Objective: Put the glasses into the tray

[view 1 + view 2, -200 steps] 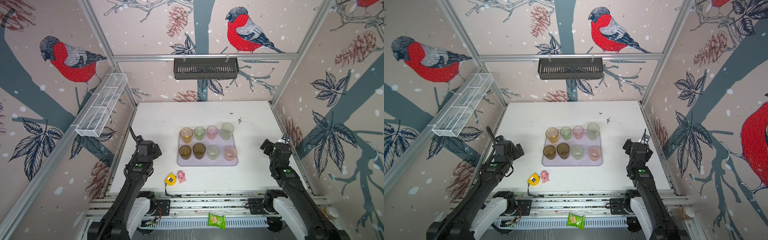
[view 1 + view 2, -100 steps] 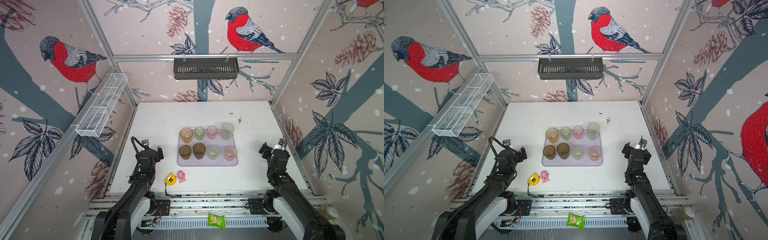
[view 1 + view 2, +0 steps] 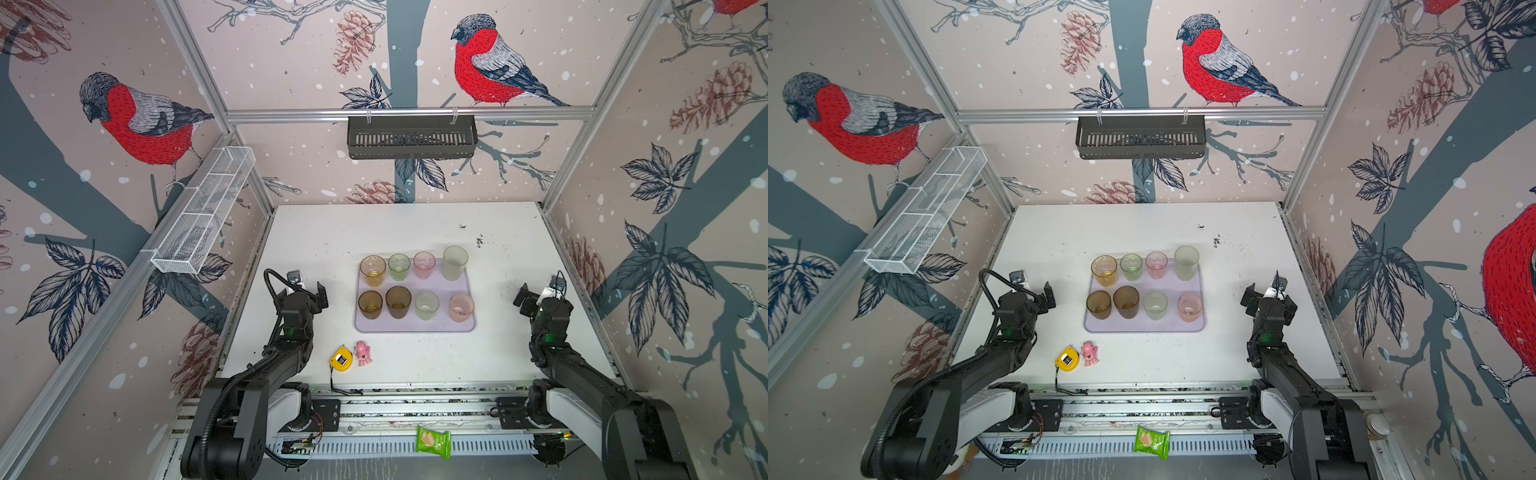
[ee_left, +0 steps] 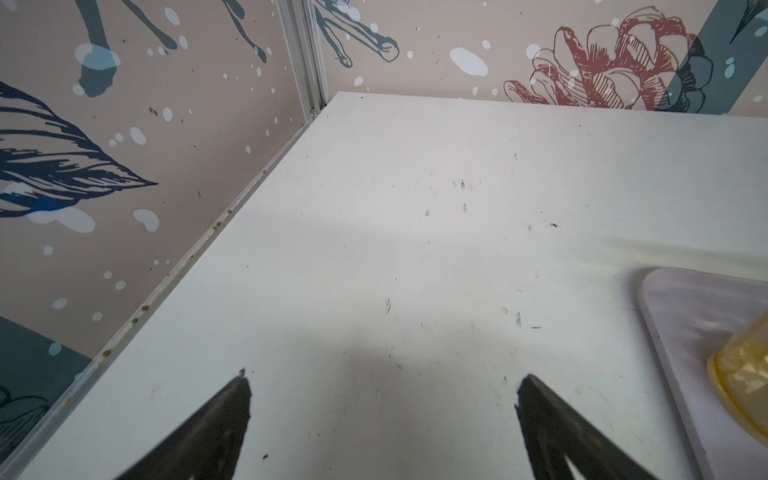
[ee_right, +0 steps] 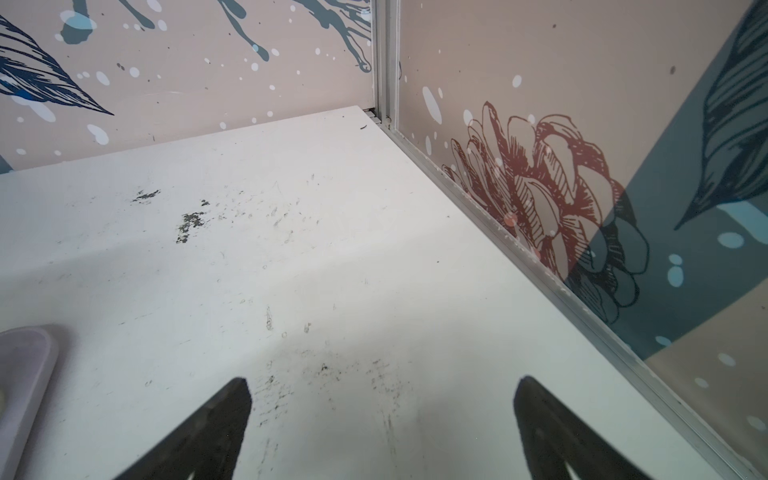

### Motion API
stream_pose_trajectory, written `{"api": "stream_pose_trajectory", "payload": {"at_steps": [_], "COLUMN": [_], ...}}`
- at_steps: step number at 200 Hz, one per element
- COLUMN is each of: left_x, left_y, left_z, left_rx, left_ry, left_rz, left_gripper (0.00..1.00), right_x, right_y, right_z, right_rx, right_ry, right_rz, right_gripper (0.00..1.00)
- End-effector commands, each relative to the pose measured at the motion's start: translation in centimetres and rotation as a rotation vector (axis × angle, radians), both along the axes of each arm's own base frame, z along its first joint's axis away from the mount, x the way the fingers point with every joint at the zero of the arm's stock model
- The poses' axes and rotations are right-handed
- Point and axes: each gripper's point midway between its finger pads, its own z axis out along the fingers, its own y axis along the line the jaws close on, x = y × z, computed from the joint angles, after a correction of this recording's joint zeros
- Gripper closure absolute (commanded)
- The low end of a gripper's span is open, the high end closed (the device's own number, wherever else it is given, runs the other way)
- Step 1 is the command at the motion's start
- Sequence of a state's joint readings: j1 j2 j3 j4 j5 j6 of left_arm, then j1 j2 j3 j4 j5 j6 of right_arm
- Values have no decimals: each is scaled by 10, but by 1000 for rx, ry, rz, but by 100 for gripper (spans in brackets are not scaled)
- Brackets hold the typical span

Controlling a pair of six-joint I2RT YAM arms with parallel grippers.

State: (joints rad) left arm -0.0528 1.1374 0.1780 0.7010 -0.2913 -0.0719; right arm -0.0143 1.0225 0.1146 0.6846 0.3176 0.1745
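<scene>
The left arm (image 3: 282,365) and right arm (image 3: 573,370) sit folded low at the tabletop (image 3: 374,228) sides. The left fingers (image 4: 208,436) and right fingers (image 5: 208,428) are spread open and empty. Eight glasses (image 3: 398,301) stand upright, two rows of four, inside the tray (image 3: 415,326).

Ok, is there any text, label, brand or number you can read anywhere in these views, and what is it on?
No text is legible in any view.
The green snack packet on the front rail: printed, but too small and blurred to read.
The yellow tape measure: dark face panel, no readable marks.
The glasses and tray: no print visible.
</scene>
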Motion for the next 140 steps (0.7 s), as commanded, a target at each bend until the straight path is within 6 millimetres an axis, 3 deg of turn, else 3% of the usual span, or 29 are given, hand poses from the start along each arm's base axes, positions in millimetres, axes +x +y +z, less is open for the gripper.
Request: {"api": "stream_pose_trajectory", "payload": {"at_steps": [1,67,105,140], "left_x": [12,33,46,44], "left_y": [1,-2,-2,2], "left_z": [30,39,41,35], "left_rx": [-4,-1,6,10], "left_ry": [-133,-197,-225,-246], "left_rz": [3,-6,-8,19], "left_gripper": [1,1,1,1], "right_x": [15,43,50,45], "right_y": [3,12,14,10], "right_z": [27,36,39,37], "right_rx": [-18,-33,-42,-20], "right_ry": [-105,-167,-195,-250], "right_rz": [26,77,84,51], "right_gripper": [0,0,0,0]}}
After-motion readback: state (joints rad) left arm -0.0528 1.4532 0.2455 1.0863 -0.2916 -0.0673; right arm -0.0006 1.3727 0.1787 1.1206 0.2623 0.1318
